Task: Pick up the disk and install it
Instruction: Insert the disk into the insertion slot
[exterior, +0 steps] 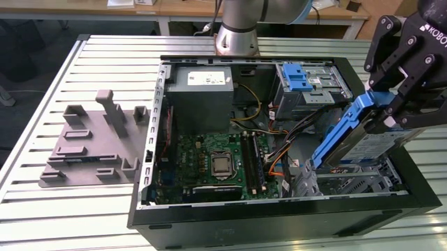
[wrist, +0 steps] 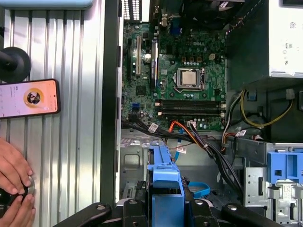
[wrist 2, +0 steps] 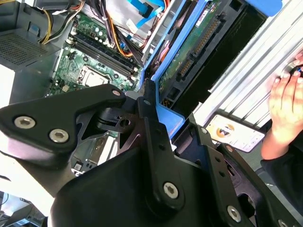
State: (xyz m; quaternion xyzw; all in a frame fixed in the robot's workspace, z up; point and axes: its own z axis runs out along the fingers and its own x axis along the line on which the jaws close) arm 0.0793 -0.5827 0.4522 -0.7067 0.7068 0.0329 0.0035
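Observation:
The disk, a silver drive with blue side rails and a white-and-blue label, hangs tilted above the empty drive cage at the front right corner of the open computer case. My gripper is shut on it from above, at its upper end. In the second wrist view the disk's green circuit side and a blue rail show past my black fingers. In the first wrist view the disk's blue rail points down toward the metal cage floor.
Inside the case are the motherboard, a grey power supply box, orange and black cables and a second blue caddy. A grey slotted tray lies on the table. A phone and a person's hands are beside the case.

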